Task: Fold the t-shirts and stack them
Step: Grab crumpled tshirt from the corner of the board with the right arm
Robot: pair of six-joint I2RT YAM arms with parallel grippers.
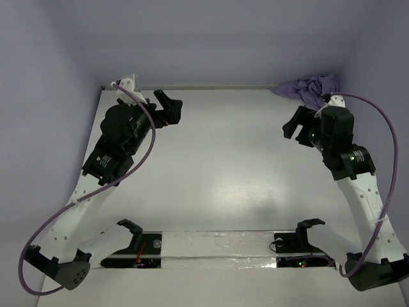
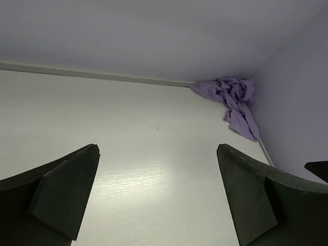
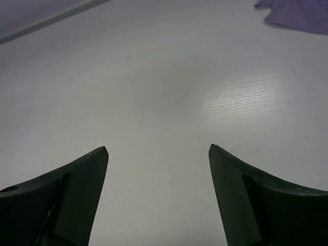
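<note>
A lavender-purple t-shirt (image 1: 308, 89) lies crumpled in a heap in the table's far right corner, against the back wall. It also shows in the left wrist view (image 2: 233, 100), and its edge shows in the right wrist view (image 3: 297, 14). My left gripper (image 1: 167, 107) is open and empty above the far left of the table, far from the shirt. My right gripper (image 1: 294, 125) is open and empty, just in front of the shirt and a little to its left. In both wrist views the fingers (image 2: 61, 189) (image 3: 66, 197) stand wide apart over bare table.
The white table (image 1: 223, 166) is closed in by pale walls at the back and on both sides. A taped strip (image 1: 217, 246) with two black mounts runs along the near edge. Purple cables (image 1: 383, 147) loop beside each arm.
</note>
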